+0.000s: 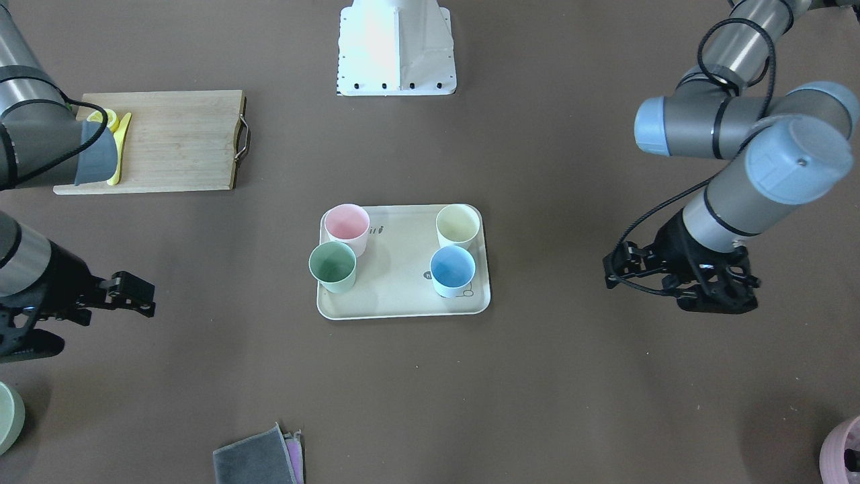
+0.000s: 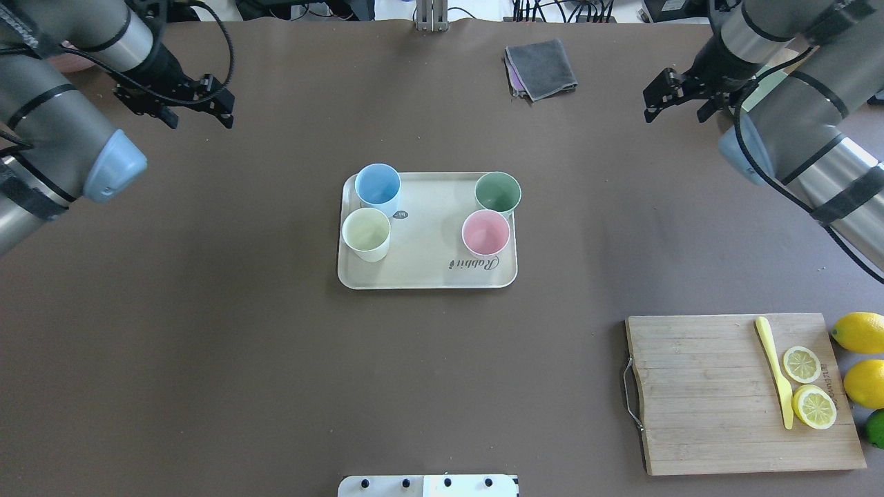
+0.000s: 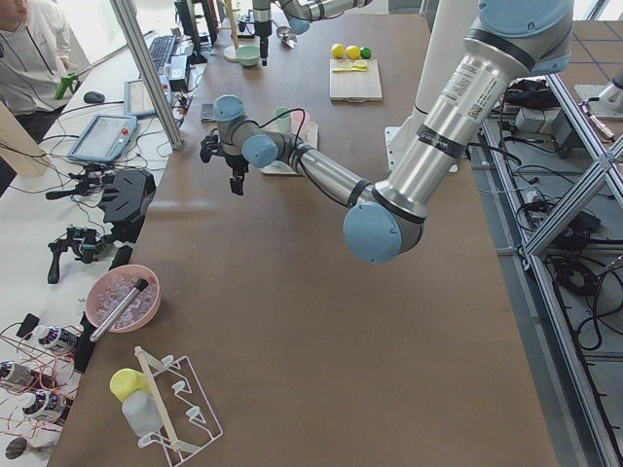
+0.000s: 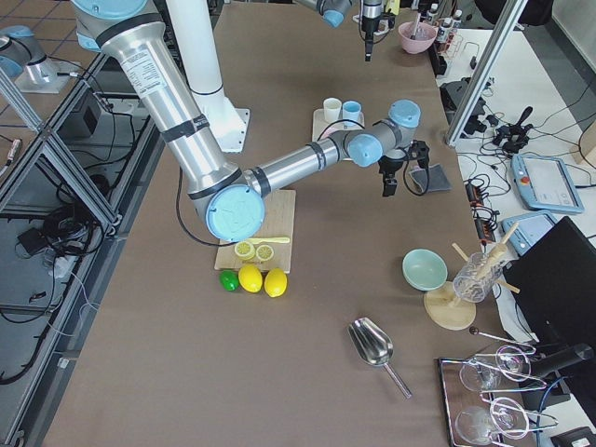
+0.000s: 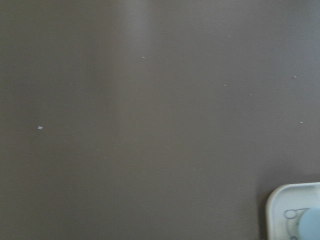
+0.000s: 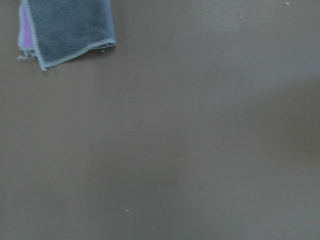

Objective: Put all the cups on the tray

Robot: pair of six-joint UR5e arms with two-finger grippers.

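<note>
The cream tray with "Rabbit" lettering lies at the table's middle. All four cups stand upright on it: blue, cream-white, sage green and pink. In the front-facing view they are pink, green, cream-white and blue. My left gripper is open and empty, far left of the tray. My right gripper is open and empty, far right of it. The left wrist view shows a tray corner.
A wooden cutting board with lemon slices and a yellow knife lies near right. Whole lemons sit beside it. A folded grey cloth lies at the far side. A green bowl and a mauve-pink bowl sit at the far corners.
</note>
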